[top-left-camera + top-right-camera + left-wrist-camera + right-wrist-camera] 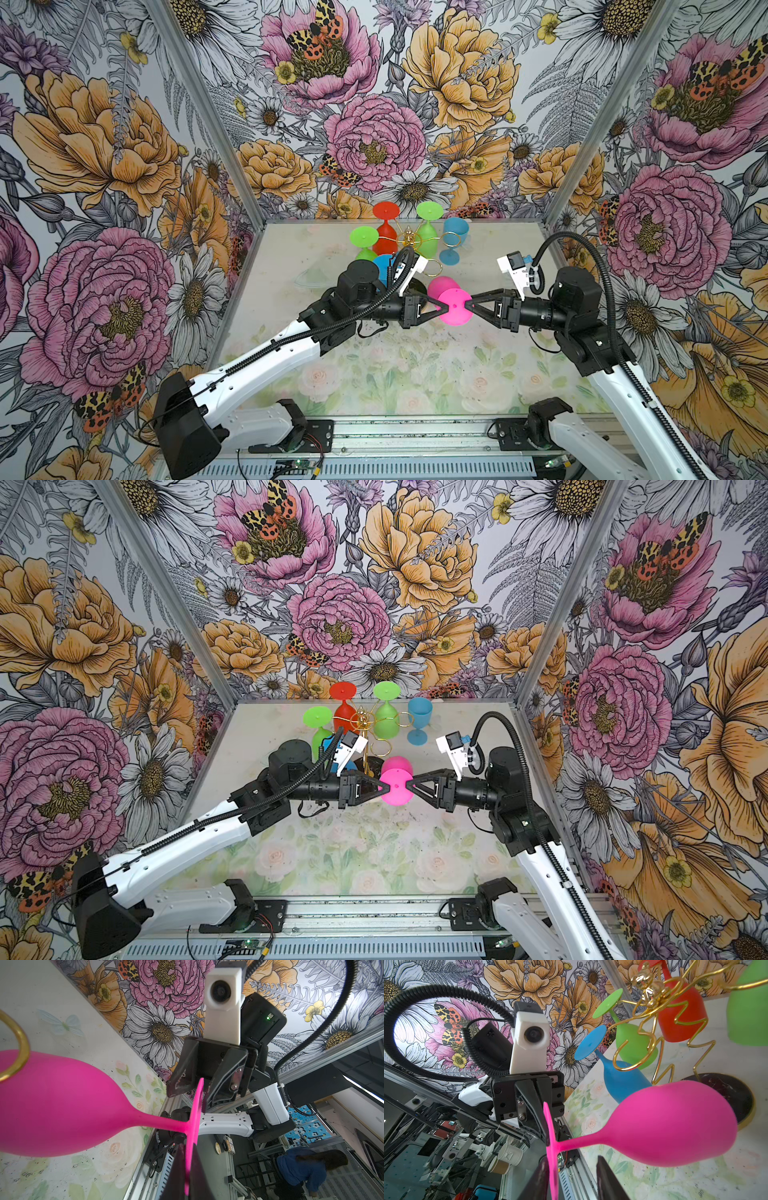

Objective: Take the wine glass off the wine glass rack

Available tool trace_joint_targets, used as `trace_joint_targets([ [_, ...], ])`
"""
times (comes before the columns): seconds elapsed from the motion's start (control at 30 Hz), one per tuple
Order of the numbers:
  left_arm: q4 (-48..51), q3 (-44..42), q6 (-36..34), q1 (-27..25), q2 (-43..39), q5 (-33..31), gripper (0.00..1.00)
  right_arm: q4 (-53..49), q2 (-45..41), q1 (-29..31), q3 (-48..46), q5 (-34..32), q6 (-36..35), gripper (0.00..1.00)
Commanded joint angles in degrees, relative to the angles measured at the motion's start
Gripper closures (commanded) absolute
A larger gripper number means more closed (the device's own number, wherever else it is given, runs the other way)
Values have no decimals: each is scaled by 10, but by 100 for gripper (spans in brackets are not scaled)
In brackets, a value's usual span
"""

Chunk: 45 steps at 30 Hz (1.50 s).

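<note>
So the left hand (443,308) is clamped on the foot of the matte hot-pink wine glass (456,314), which looks off the gold wire wine glass rack (409,240) just beyond. The right hand (468,306) sits open-jawed round the opposite rim; I'd back it straight out, no snagging.

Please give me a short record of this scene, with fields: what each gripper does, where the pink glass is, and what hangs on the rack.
Left gripper: shut on the foot of the pink glass
Right gripper: open, jaws on either side of the same foot
Pink glass: sideways in the air, off the rack
On rack: red glass, green glass, second green glass, hanging blue glass
On table: standing blue glass
</note>
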State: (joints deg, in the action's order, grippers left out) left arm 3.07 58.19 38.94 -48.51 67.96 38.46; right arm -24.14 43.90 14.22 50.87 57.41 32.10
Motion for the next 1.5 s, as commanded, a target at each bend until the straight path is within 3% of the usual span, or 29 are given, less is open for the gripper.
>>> trace_joint_targets([
  [0.0, -26, -8, 2, 2, -13, 19, 100, 7, -27, -12, 14, -31, -6, 54],
  [0.13, -26, -14, -5, 1, -15, 23, 100, -10, -35, -41, 33, -91, 10, 42],
  [0.23, -21, -14, -17, -1, -15, 20, 100, -25, -16, -72, 52, -94, 18, 39],
  [0.43, 33, -22, -95, -25, -36, -51, 100, -94, 38, -116, 88, -135, 32, 39],
  [0.63, 63, -29, -206, -81, -69, -109, 100, -249, 94, -121, 137, -282, -22, 39],
  [0.8, 98, -35, -305, -125, -83, -159, 100, -301, 132, -119, 164, -341, -47, 41],
  [1.03, 140, -57, -444, -175, -93, -257, 100, -325, 190, -109, 184, -311, -65, 41],
  [1.13, 146, -71, -503, -196, -98, -302, 100, -332, 220, -103, 195, -250, -72, 41],
  [1.3, 147, -91, -573, -231, -100, -380, 100, -339, 252, -81, 222, -226, -71, 40],
  [1.47, 144, -116, -659, -260, -107, -418, 100, -339, 288, -50, 245, -157, -71, 39],
])
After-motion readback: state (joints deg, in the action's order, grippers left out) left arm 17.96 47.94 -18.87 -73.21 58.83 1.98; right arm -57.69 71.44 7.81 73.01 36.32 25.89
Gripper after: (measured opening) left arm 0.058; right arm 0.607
